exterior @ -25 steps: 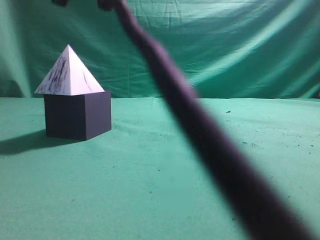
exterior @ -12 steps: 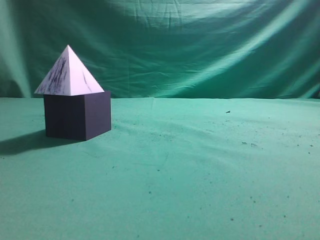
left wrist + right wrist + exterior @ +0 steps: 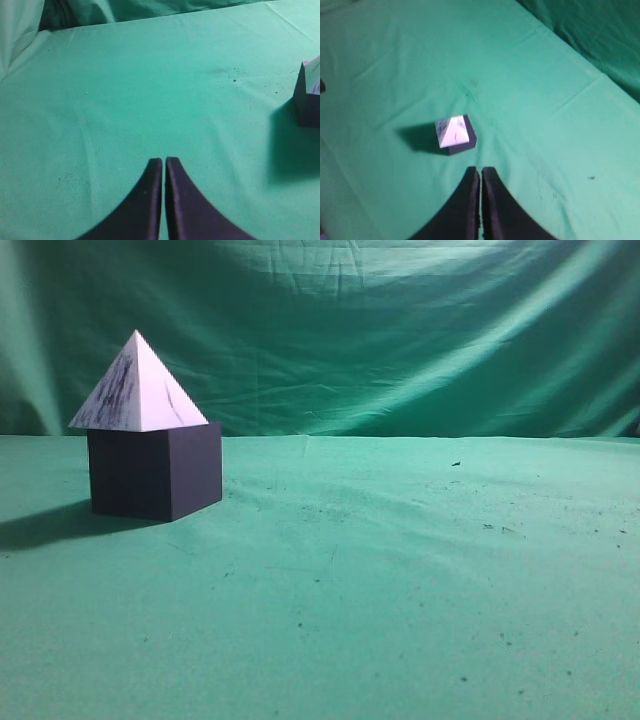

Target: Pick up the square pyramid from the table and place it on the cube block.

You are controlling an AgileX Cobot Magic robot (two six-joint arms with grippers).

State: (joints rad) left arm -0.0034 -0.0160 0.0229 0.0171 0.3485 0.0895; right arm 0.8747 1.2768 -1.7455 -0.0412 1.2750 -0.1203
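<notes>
Gone from the exterior view is the dark blurred arm that crossed it a second ago; the stacked blocks have not shifted. Seen from its wrist camera, the right gripper point(image 3: 480, 175) has its jaws pressed together on nothing, high above the table point(image 3: 545, 100). Beyond its tips, the square pyramid point(image 3: 452, 131) sits off-centre on the cube block point(image 3: 462, 146). Likewise the left gripper point(image 3: 163, 165) is closed and empty, with the cube block at the far right edge of its view, well apart. A green cloth backdrop point(image 3: 400, 330) hangs behind.
</notes>
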